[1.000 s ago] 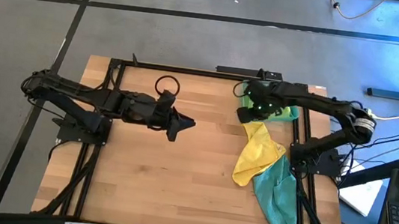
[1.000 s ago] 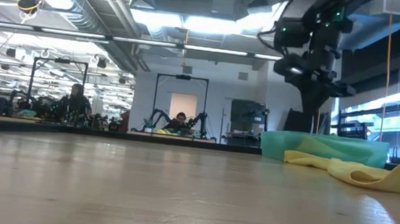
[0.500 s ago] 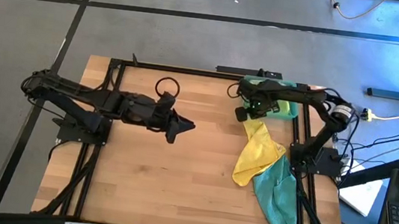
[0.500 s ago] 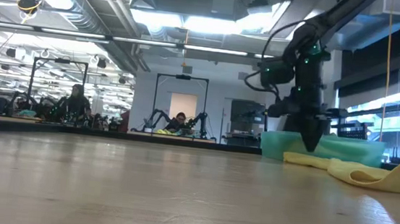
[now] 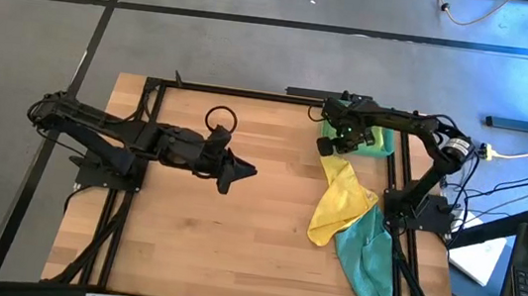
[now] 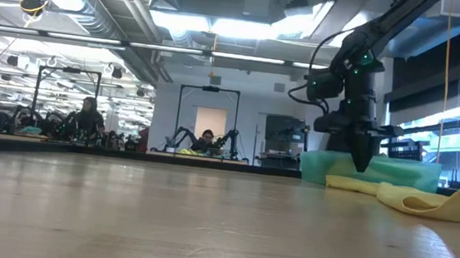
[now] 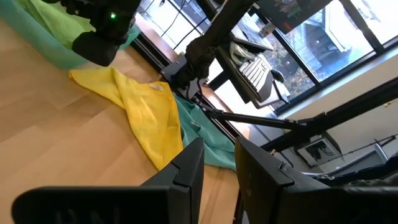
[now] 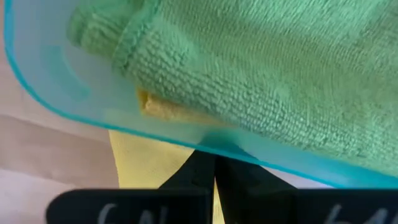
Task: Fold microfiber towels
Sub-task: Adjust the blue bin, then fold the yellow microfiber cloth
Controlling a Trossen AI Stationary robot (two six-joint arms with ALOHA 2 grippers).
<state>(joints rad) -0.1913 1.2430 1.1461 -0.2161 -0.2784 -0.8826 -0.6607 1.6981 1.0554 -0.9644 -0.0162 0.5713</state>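
Now the towels lie where they lay a moment ago: the yellow towel is sprawled on the right side of the bench, its far end just at the near rim of the teal tray, and the teal towel trails from under it toward the near right edge. A green towel sits bunched in the tray, with a scrap of yellow beneath it.

What has changed is the right claw — over the last second we have seen it drop from high above the tray to hang point-down just over the tray's near-left corner, right where the yellow towel begins. Its fingers are pressed together with nothing between them, so no cloth is taken yet.

We judge it is lining up to pick the yellow towel — it would have to part its fingers first.

The left claw waits mid-bench, well apart from the cloths, slightly parted and empty.
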